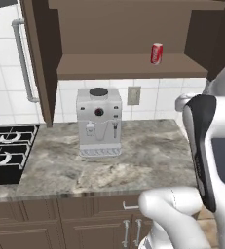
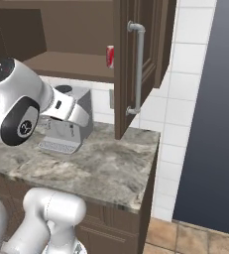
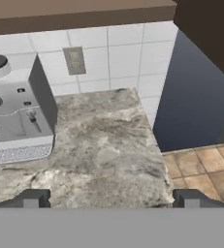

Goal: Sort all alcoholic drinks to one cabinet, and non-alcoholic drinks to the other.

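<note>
The end effector (image 3: 111,198) hangs above the near part of the counter (image 3: 104,145) with its two dark fingertips (image 3: 32,197) spread wide and nothing between them, so it is open and empty. It looks down and forward over bare granite, with the coffee machine (image 3: 16,114) off to one side and a wall outlet (image 3: 74,60) on the tiles behind.

Further out, the red can (image 1: 156,53) with the silvery top stands upright on the lower shelf (image 1: 128,68) of the open upper cabinet, toward the shelf's right end in the left base view. In the right base view the same can peeks out just behind the edge of the open cabinet door (image 2: 136,64) with its long handle. The stove (image 1: 9,151) lies at the counter's left end.

My judgement is that one non-alcoholic drink is already placed and the hand is free to fetch the next drink. No other drink is visible on this stretch of counter, so the base probably needs to reposition first.

To do this well, lift and draw the arm back before any turn: the open door juts out over the counter, and an elbow could clip it. Approach the next can or bottle from the side with the fingers wide. Grip it around the middle of its body, so it stays upright on the way to the shelf.
</note>
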